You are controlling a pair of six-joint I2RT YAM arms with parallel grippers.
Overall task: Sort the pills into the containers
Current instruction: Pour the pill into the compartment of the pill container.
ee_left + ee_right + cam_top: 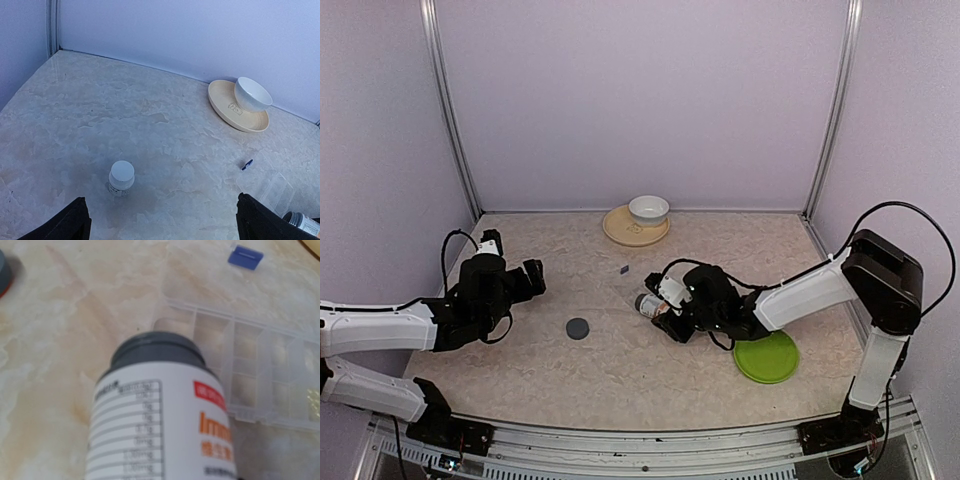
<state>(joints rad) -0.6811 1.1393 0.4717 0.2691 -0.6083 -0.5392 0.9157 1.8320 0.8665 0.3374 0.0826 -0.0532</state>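
Observation:
The clear pill box (pixel 260 375) lies flat on the table; it also shows faintly in the left wrist view (pixel 275 187). Pale blurred shapes sit in some of its compartments; I cannot make out single pills. My right gripper (pixel 663 306) is shut on a white-labelled pill bottle (pixel 160 415) with a grey neck, held tilted with its mouth toward the near left end of the box. The bottle also shows in the top view (pixel 646 303). My left gripper (pixel 162 231) is open and empty, a small white-capped bottle (pixel 121 177) standing just ahead of it.
A grey cap (pixel 578 328) lies left of the right gripper. A small blue clip (pixel 245 256) lies beyond the box. A white bowl (pixel 648 209) on a tan plate (pixel 620 231) stands at the back. A green round plate (pixel 766 358) lies front right.

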